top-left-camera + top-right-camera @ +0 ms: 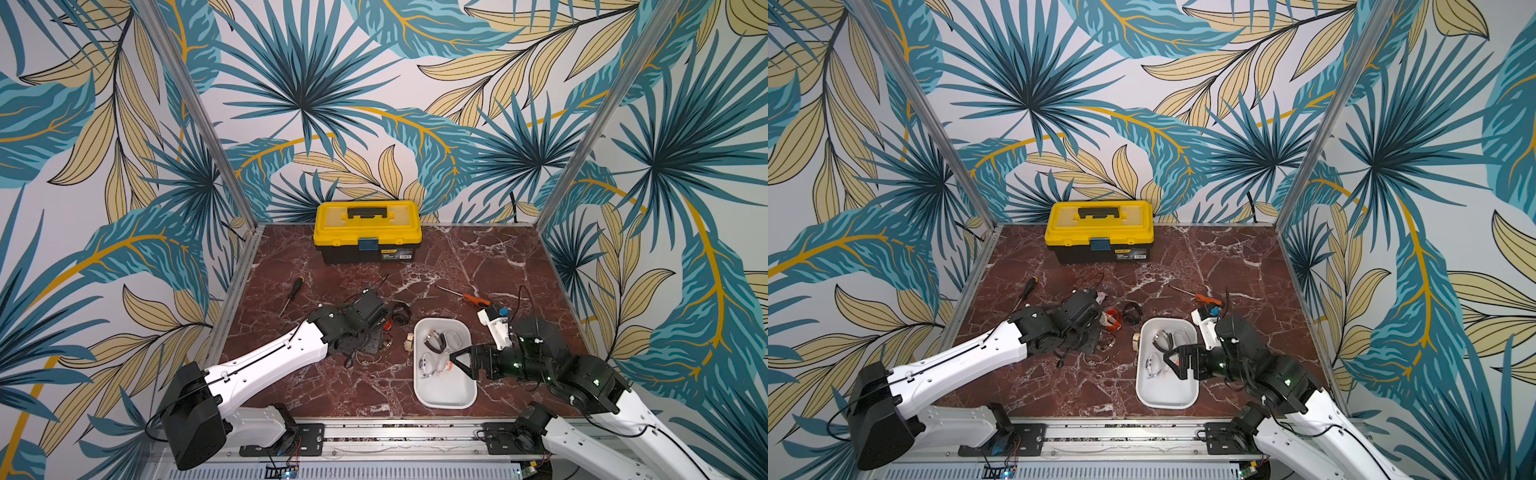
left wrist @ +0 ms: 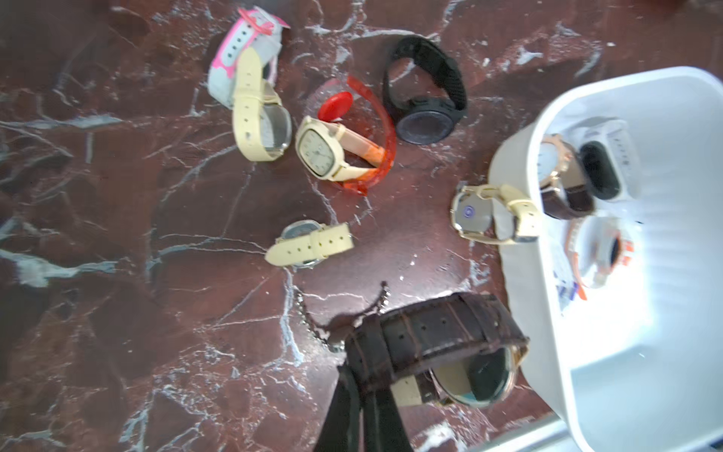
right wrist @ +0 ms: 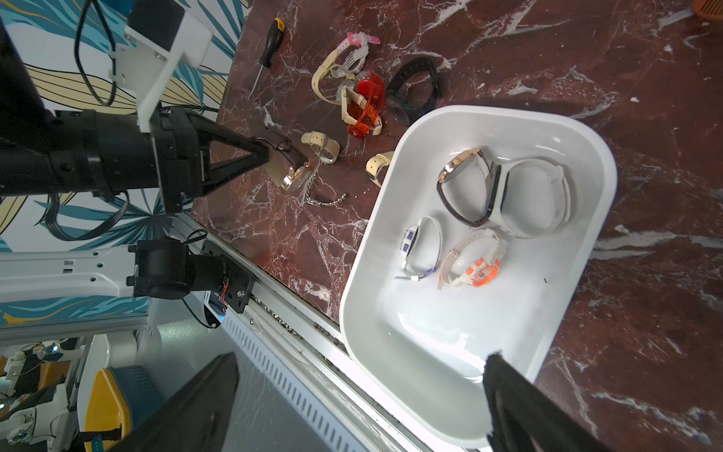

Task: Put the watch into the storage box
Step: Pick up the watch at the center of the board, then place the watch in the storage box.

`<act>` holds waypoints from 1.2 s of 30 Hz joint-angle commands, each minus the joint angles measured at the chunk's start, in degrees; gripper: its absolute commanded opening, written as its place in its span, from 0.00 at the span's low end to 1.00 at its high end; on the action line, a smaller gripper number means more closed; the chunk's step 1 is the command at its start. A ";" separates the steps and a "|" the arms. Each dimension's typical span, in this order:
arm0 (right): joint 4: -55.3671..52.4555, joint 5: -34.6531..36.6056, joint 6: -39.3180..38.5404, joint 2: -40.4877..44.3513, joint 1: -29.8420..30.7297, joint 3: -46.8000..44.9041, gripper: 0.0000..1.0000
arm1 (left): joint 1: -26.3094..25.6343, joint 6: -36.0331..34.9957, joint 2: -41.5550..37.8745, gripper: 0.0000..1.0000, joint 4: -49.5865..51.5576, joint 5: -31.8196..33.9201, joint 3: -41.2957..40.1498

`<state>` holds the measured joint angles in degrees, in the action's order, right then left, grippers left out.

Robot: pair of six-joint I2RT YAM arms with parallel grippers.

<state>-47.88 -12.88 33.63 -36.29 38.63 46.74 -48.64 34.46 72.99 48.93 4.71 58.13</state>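
Watch (image 2: 438, 336) with brown strap clamped in my left gripper (image 3: 270, 152), just beside storage box (image 3: 587, 129), my right gripper (image 1: 457, 358) spread wide over box, four watches (image 3: 465, 188) lying inside

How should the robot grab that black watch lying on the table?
The black watch seems to lie on its side, with its strap making an open loop that faces up. So it is probably best to pinch the strap from above, one of the jaws going inside the loop and the other outside.
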 commanded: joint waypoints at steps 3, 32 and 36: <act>-2.13 -0.66 -0.58 1.64 0.26 1.05 1.00 | 0.20 2.44 -1.76 0.03 -2.82 -15.83 2.51; -16.68 1.71 -3.06 11.41 0.87 5.04 1.00 | -14.45 9.55 29.78 0.00 -12.57 -24.47 18.76; -16.24 1.90 -3.07 11.59 0.91 4.78 1.00 | -14.91 10.53 32.65 0.00 -13.89 -23.09 19.21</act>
<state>-63.75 -11.79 31.40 -24.84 39.29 52.07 -63.18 44.18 104.57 36.64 -20.16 74.50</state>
